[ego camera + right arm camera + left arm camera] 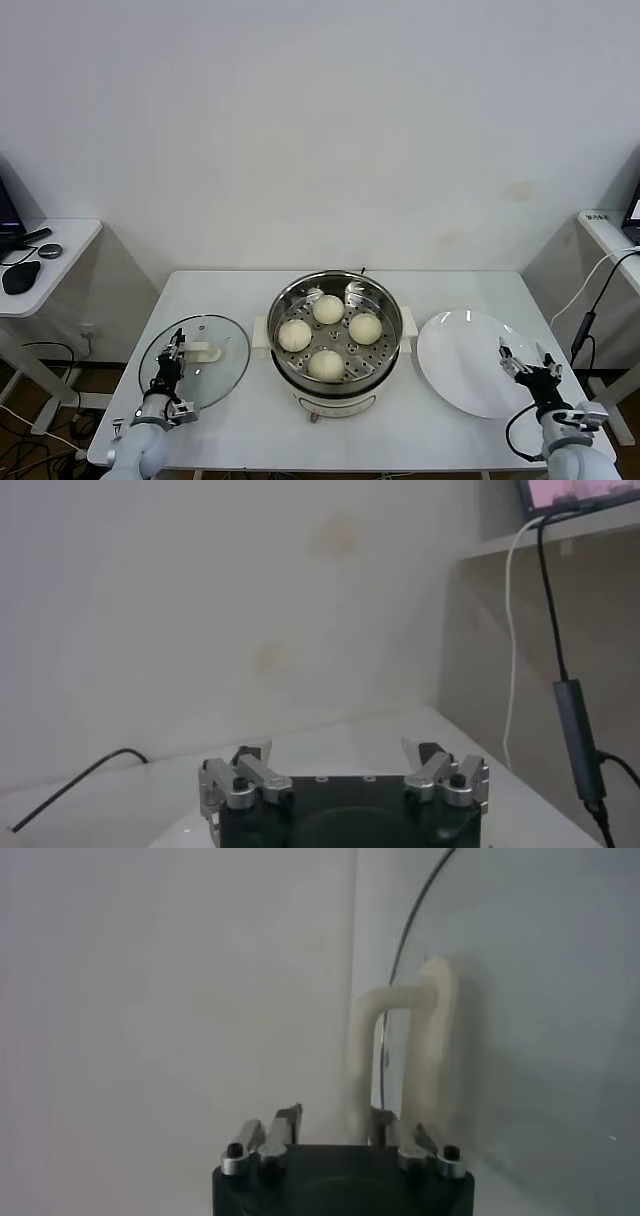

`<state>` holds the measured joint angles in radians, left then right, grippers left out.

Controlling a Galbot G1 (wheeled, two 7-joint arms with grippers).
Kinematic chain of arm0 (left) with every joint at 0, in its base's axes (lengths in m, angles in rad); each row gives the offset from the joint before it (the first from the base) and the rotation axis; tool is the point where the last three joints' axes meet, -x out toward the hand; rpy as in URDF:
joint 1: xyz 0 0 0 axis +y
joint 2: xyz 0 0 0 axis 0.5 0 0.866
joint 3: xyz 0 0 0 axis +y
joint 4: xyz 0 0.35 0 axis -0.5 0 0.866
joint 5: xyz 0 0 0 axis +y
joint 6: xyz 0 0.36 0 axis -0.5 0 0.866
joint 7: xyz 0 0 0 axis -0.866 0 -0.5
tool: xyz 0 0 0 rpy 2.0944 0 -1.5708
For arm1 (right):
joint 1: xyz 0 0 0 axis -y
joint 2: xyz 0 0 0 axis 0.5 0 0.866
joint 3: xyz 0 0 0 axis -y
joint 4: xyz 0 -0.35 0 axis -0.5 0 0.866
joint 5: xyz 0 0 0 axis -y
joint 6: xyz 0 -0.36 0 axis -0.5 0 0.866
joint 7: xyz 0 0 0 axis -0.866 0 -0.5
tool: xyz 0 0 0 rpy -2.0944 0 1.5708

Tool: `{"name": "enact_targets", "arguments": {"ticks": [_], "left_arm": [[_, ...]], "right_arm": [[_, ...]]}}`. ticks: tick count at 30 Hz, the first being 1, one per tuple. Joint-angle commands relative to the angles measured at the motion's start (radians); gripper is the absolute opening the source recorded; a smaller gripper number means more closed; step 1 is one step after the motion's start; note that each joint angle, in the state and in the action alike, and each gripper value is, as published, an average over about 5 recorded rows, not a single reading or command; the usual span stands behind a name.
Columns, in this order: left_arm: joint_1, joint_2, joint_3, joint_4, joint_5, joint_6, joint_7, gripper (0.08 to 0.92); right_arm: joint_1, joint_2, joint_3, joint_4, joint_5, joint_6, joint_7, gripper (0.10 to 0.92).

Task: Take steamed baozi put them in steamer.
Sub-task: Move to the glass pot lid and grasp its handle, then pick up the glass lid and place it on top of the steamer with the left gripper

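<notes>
White table [230,300] under a plain wall carries the steamer [335,330] in its middle; all four steamed baozi [328,309], smooth and cream-white, lie on its perforated tray. Loading looks finished. Beside it, the left gripper [172,352] is closing around the glass lid's white handle [400,1063], probably to cover the pot next. The right gripper [527,363] hovers spread over the plate [460,370].

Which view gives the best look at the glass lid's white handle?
The left wrist view: the white handle fills the frame centre, close to the left gripper. The head view shows it only as a small white piece on the glass lid. The right wrist view does not show it.
</notes>
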<state>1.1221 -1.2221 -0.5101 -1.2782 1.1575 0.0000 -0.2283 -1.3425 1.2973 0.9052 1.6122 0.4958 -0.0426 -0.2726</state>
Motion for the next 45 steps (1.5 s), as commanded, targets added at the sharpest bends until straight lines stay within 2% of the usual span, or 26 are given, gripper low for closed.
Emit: {"name": "enact_targets", "arguments": {"ticks": [1,4,6,8,12,16,22,29,32,38,41,45], "left_arm": [[0.014,-0.016,-0.010,-0.062,-0.033,0.078,0.039,0.252],[0.043,-0.019,-0.022,-0.141,-0.051,0.123,0.072,0.186],[0.071,-0.021,-0.026,-0.207,-0.046,0.188,0.074,0.171],[0.100,-0.026,-0.026,-0.278,-0.029,0.288,0.078,0.171],[0.147,-0.048,-0.026,-0.420,0.072,0.528,0.143,0.171],[0.151,-0.084,-0.037,-0.516,0.184,0.666,0.229,0.171],[0.150,-0.128,-0.042,-0.662,0.293,0.692,0.371,0.171],[0.189,-0.190,0.021,-0.853,0.436,0.691,0.518,0.171],[0.202,-0.225,0.064,-0.918,0.490,0.690,0.544,0.171],[0.168,-0.248,0.174,-0.921,0.517,0.690,0.561,0.171],[0.152,-0.259,0.258,-0.924,0.520,0.690,0.598,0.171],[0.115,-0.289,0.359,-0.872,0.523,0.690,0.625,0.171]], "right_arm": [[0.003,0.001,-0.001,0.001,0.004,0.001,0.000,0.823],[0.003,0.002,-0.001,0.006,0.006,0.001,-0.002,0.823],[0.004,0.002,0.002,0.011,0.008,0.001,-0.003,0.823],[0.006,0.001,0.005,0.014,0.011,0.000,-0.004,0.823],[0.010,0.002,0.016,0.023,0.014,-0.008,-0.001,0.823],[0.009,0.010,0.028,0.034,0.009,-0.028,0.005,0.823],[-0.008,0.005,0.035,0.044,-0.007,-0.054,0.010,0.823],[-0.007,0.009,0.040,0.045,-0.017,-0.056,0.013,0.823],[-0.008,0.010,0.046,0.048,-0.017,-0.056,0.014,0.823],[-0.005,0.008,0.057,0.038,-0.020,-0.053,0.011,0.823],[-0.003,0.009,0.063,0.034,-0.024,-0.054,0.012,0.823],[-0.009,0.016,0.061,0.031,-0.050,-0.051,0.010,0.823]]}}
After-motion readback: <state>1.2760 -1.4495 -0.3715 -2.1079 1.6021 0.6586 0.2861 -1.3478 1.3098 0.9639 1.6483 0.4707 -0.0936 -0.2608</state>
